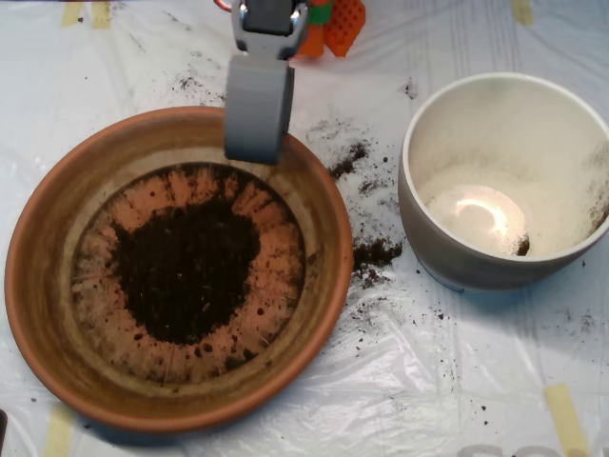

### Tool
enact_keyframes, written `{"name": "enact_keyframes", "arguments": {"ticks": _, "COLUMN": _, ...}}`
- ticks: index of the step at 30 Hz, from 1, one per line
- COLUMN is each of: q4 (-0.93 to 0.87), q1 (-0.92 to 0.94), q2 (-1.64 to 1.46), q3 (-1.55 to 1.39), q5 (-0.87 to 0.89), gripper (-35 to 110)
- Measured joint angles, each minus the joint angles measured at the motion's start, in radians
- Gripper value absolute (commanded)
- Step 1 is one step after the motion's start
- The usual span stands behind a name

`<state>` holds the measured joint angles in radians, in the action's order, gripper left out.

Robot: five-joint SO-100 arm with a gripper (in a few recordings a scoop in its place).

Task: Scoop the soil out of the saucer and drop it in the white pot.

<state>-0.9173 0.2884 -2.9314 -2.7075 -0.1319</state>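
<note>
The saucer (48,238) is seen at the left, with the soil (186,271) heaped as a dark patch in the middle of its stained flat bottom. The grey gripper (257,109) is held over the saucer's upper rim, apart from the heap. The white pot (447,252) is placed to the right, a small dark clump lying at its bottom. Spilled crumbs (373,254) are scattered on the plastic sheet (400,381) between saucer and pot. Orange parts (338,24) are visible at the top edge.

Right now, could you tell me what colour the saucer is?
Orange-brown terracotta saucer, seen in the overhead view.
</note>
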Motion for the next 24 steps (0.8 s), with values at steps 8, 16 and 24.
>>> {"name": "enact_keyframes", "arguments": {"ticks": 8, "q4": 0.083, "q1": 0.086, "q2": 0.15, "q3": 0.0, "q5": -0.1, "gripper": 36}}
{"name": "enact_keyframes", "arguments": {"ticks": 16, "q4": 0.051, "q1": 0.104, "q2": 0.541, "q3": 0.193, "q5": -0.083, "gripper": 40}}
{"name": "enact_keyframes", "arguments": {"ticks": 24, "q4": -0.072, "q1": 0.106, "q2": 0.992, "q3": 0.494, "q5": -0.064, "gripper": 42}}
